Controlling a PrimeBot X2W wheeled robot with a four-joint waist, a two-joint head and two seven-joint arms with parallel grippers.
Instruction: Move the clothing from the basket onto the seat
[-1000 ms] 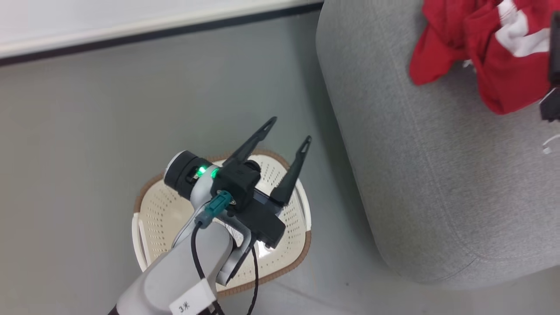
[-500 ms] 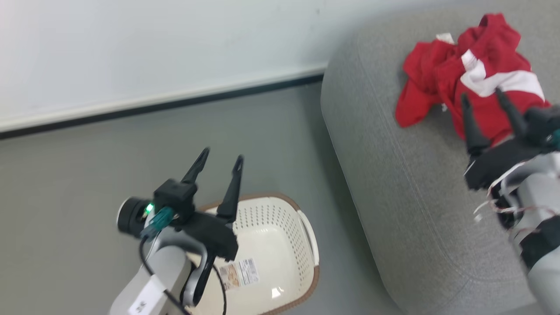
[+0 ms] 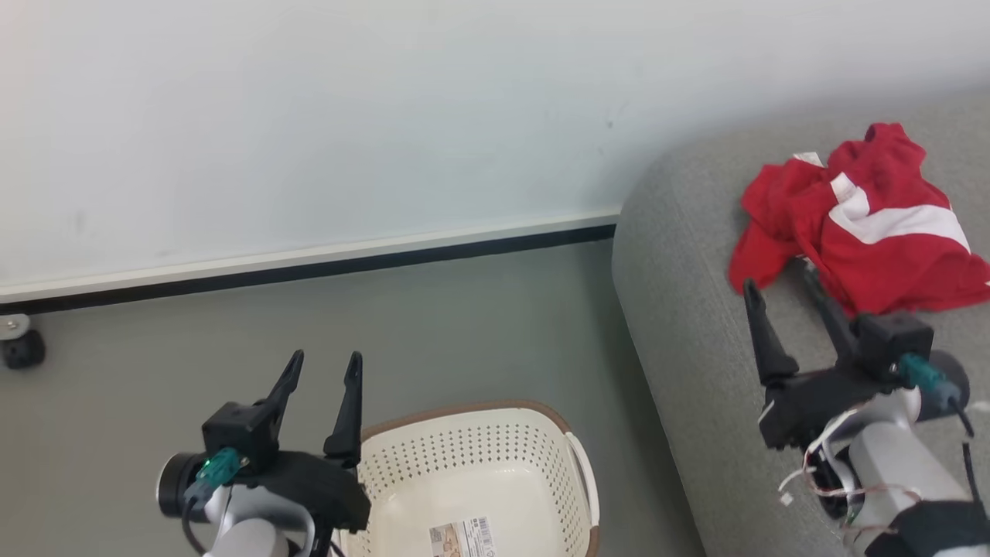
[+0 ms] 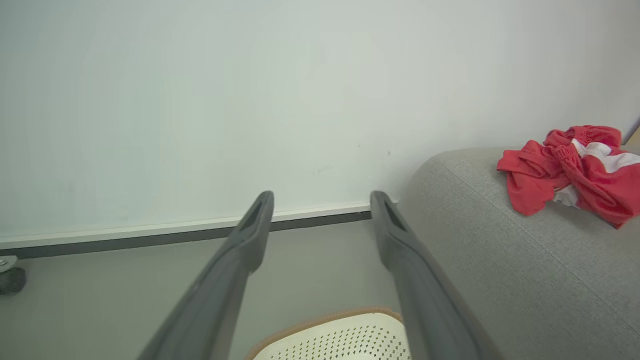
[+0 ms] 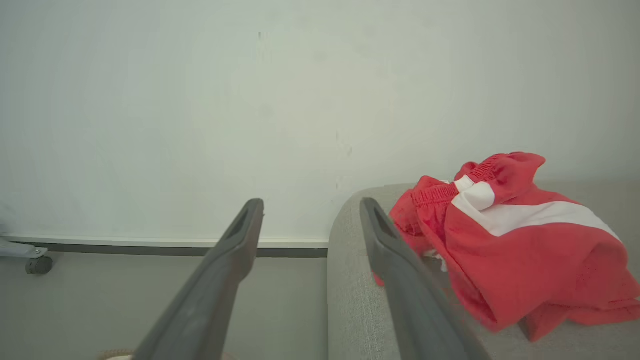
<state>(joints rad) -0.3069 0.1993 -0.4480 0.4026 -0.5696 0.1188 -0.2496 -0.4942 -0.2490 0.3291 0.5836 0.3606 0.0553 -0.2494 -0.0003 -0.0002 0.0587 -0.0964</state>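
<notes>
1. My left gripper (image 3: 326,357) hangs just beside the basket's left rim, fingers apart and holding nothing. My right gripper (image 3: 777,280) hovers over the seat's front, fingers likewise spread and bare. Its tips are near the clothing, but I cannot tell whether one brushes it.
2. The basket (image 3: 464,408) sits on the floor (image 3: 464,325). It is stiff cream plastic with perforated walls and a brown rim. What I see of its inside holds only a sticker (image 3: 462,537) on the bottom (the near end is cut off by the frame).
3. The seat (image 3: 696,325) stands just right of the basket, in grey woven upholstery with a rounded edge and a stitched seam.
4. The clothing (image 3: 866,224) lies crumpled on the seat, red with white panels and a gathered waistband. I judge it light, limp and a little slick, so it would sag and trail from any hold. A pinch on a bunched fold or the thicker elastic band looks surest, should it need shifting.
5. Farthest are a dark skirting (image 3: 309,271), a pale wall (image 3: 387,116) and a small caster (image 3: 19,348) at far left.
</notes>
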